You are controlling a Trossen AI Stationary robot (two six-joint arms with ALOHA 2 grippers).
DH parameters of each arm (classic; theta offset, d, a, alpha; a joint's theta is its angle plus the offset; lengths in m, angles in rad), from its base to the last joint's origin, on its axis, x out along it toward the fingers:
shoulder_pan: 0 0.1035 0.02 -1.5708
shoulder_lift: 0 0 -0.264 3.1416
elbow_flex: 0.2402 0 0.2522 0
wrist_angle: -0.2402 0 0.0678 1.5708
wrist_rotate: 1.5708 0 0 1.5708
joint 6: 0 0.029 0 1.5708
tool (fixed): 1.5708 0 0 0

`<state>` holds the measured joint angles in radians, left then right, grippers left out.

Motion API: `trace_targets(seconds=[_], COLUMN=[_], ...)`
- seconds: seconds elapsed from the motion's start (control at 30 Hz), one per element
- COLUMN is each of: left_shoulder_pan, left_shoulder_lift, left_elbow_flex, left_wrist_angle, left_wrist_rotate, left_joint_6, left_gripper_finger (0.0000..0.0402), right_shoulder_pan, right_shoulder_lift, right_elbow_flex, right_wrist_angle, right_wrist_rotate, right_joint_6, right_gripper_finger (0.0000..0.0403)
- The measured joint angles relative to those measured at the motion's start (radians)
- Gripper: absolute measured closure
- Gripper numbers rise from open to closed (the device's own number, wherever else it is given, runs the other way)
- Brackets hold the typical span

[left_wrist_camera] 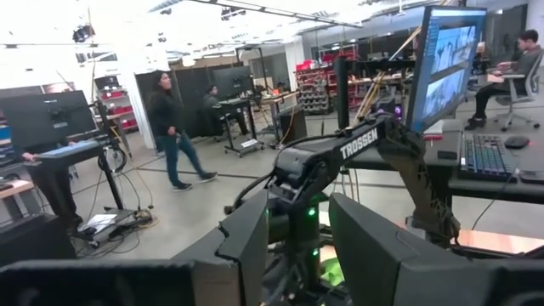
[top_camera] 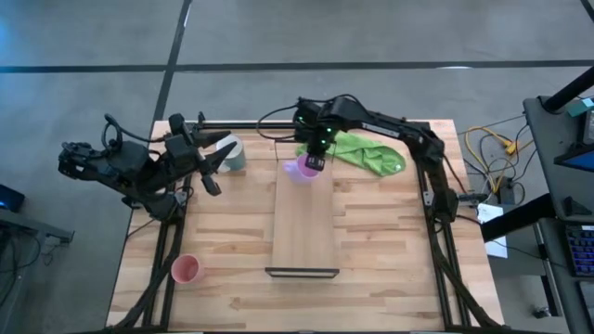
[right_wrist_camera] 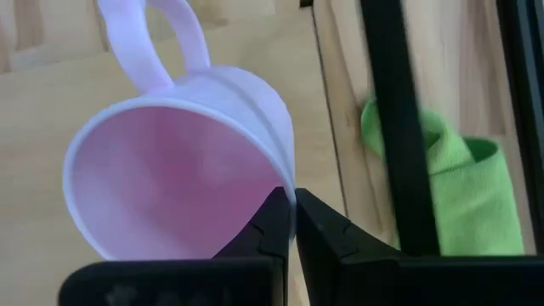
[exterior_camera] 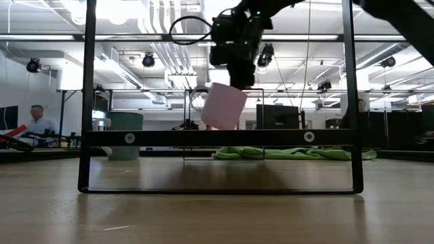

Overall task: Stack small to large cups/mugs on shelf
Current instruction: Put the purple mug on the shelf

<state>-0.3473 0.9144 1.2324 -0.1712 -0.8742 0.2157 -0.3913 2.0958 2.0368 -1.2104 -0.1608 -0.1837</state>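
While the right claw pinches the rim of the lilac mug, fingers clamped on its wall, the item hangs tilted in the air, mouth turned toward the wrist camera, handle pointing away.

Item, held: lilac mug; over the far end of the shelf, clear of the board, as the low view shows it hanging just above the frame's crossbar. Long axis of the shelf runs near to far across the counter; the mug sits on that line, at the far end.

Item, near left: pink cup; upright on the counter, well apart from the shelf, by the near left corner.

Item, far left: white-grey mug; on the counter just beside the left claw, whose fingers stand apart, touching nothing.

Item, far right: green cloth; lying beyond the shelf's far end.

Judgement: the placing calls for a straight lowering onto the board and an uprighting of the tilted mug. For the two remaining cups, the left arm is the nearer.
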Motion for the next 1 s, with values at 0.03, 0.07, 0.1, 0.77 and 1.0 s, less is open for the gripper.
trace_targets(seconds=[0.03, 0.07, 0.1, 0.77, 1.0], left_shoulder_pan=[0.000, 0.000, 0.000, 0.000, 0.000], left_shoulder_lift=[0.001, 0.001, 0.001, 0.001, 0.001], left_elbow_flex=[0.000, 0.000, 0.000, 0.000, -0.001], left_wrist_angle=[0.001, 0.000, -0.002, -0.004, -0.003], left_wrist_rotate=[0.000, 0.000, 0.000, 0.000, 0.000], left_joint_6=[0.000, 0.000, 0.000, 0.000, 0.000], left_gripper_finger=[0.0288, 0.0288, 0.0288, 0.0288, 0.0288], right_shoulder_pan=[-0.001, -0.002, -0.003, -0.004, -0.004], right_shoulder_lift=[0.015, 0.030, 0.045, 0.102, 0.101], right_elbow_flex=[0.023, 0.044, 0.066, 0.119, 0.119], right_wrist_angle=[-0.010, -0.024, -0.043, -0.145, -0.143], right_wrist_rotate=[0.001, 0.002, 0.003, 0.032, 0.036], right_joint_6=[0.000, 0.000, 0.000, 0.002, 0.007], right_gripper_finger=[0.0394, 0.0394, 0.0394, 0.0389, 0.0388])
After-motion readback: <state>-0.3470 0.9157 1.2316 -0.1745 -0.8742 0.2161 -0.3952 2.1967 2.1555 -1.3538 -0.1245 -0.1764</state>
